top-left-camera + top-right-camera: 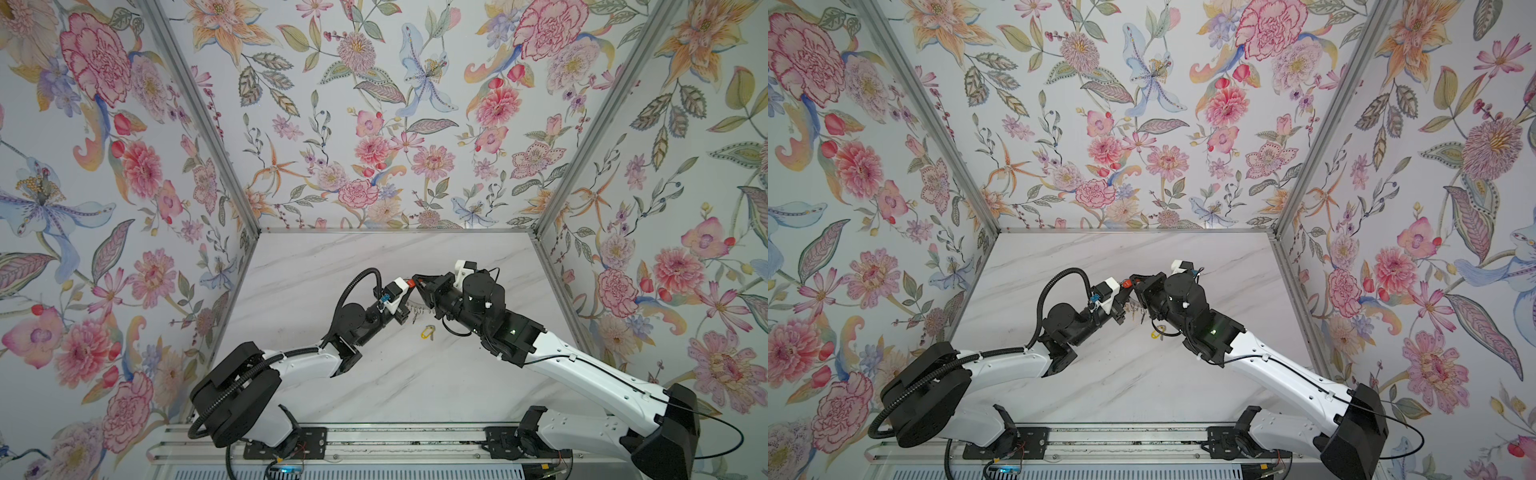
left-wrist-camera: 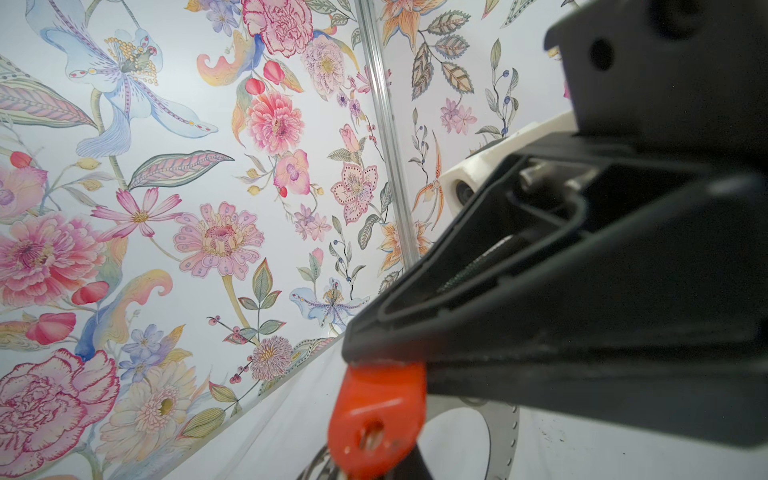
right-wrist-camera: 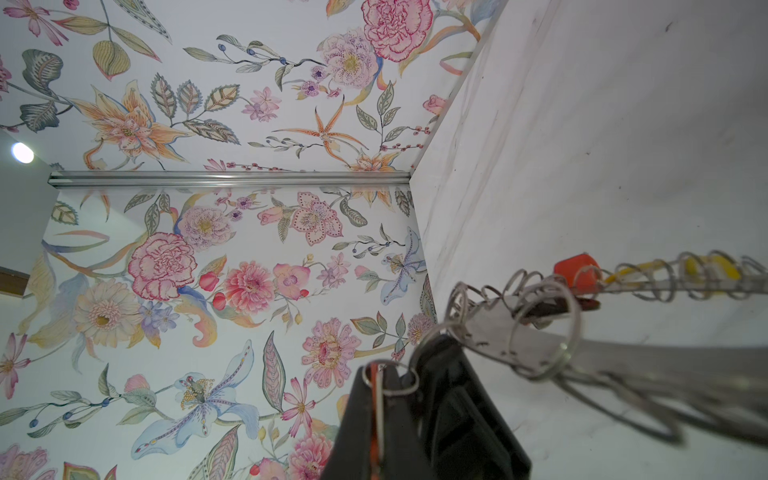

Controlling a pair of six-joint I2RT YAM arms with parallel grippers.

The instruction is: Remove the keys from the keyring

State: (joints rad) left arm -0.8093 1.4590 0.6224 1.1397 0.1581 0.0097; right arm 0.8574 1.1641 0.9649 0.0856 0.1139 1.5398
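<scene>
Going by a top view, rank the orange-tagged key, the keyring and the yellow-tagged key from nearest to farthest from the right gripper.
1. orange-tagged key: clamped in the right gripper.
2. keyring: raised, just below it in the view.
3. yellow-tagged key: lower still, lying on the table.

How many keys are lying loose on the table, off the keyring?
1: the yellow-tagged key, lying flat on the table near its middle, seen in both top views. Others may be hidden from these views.
</scene>
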